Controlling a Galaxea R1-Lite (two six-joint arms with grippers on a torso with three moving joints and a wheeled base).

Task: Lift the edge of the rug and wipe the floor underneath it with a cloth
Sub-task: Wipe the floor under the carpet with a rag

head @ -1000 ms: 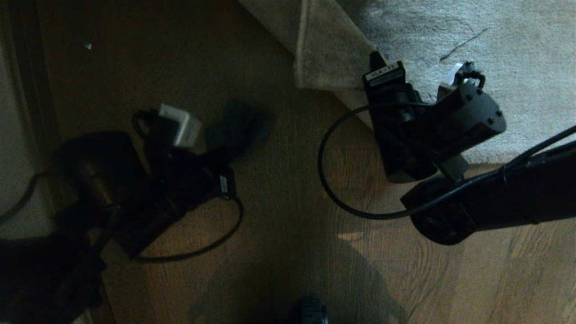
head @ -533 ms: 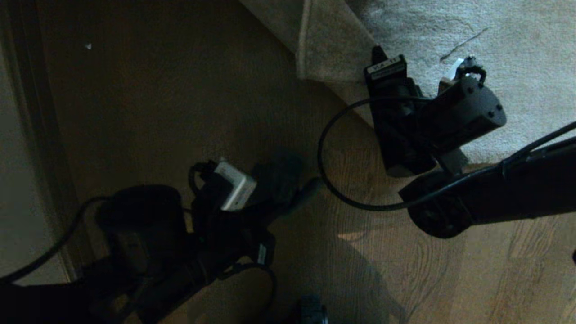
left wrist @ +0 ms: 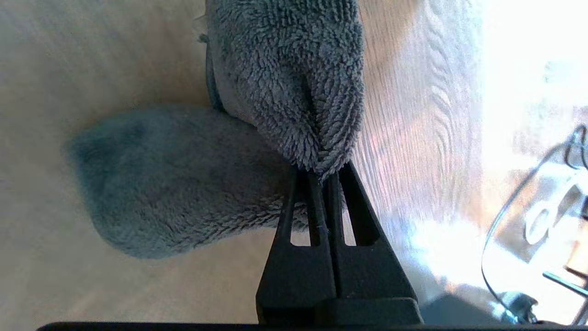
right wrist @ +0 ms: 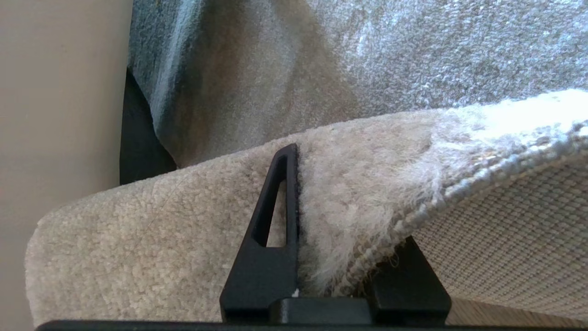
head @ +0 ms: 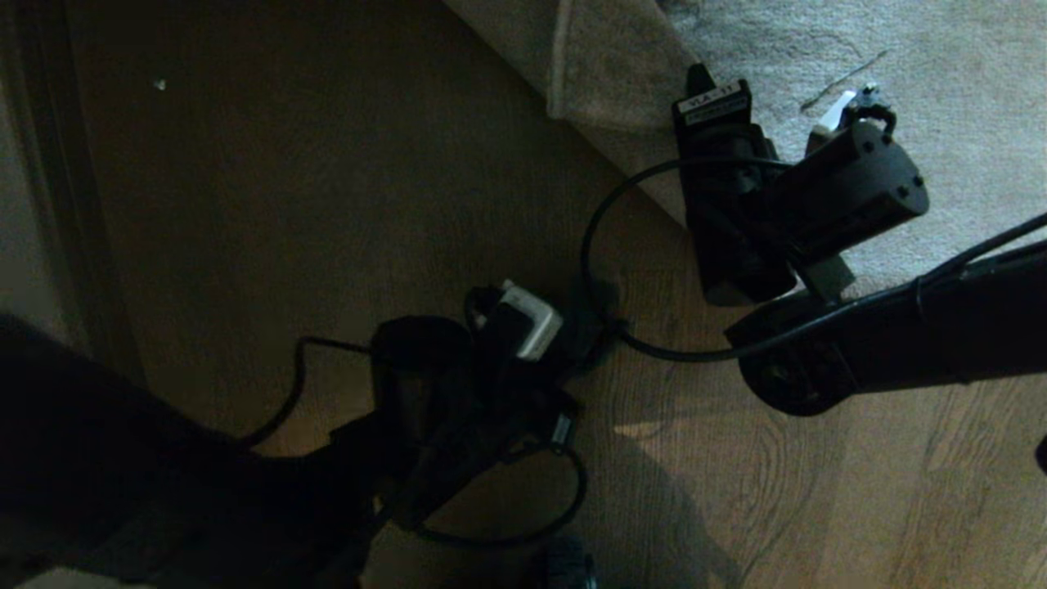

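Note:
The light grey rug (head: 941,49) covers the upper right of the head view. Its edge (head: 605,82) is raised and folded back. My right gripper (right wrist: 312,184) is shut on that edge (right wrist: 367,193), with pile over one finger and the woven backing (right wrist: 514,230) showing beneath. The dark grey cloth (left wrist: 285,69) is pinched at a fold by my left gripper (left wrist: 319,174), which is shut, and its loose part trails on the brown wood floor (left wrist: 413,115). In the head view the left wrist (head: 523,327) sits low on the floor (head: 327,204), just left of the right arm's cable loop.
A pale wall and dark skirting (head: 49,204) run down the left side. The right arm (head: 941,335) crosses from the right with a cable loop (head: 593,245) hanging beside the rug edge. A dark part of the base (head: 564,568) shows at the bottom.
My left arm has swept the cloth across the floor from the left to the middle, ending close under the right arm's cable. The right gripper has shifted slightly farther away with the rug edge.

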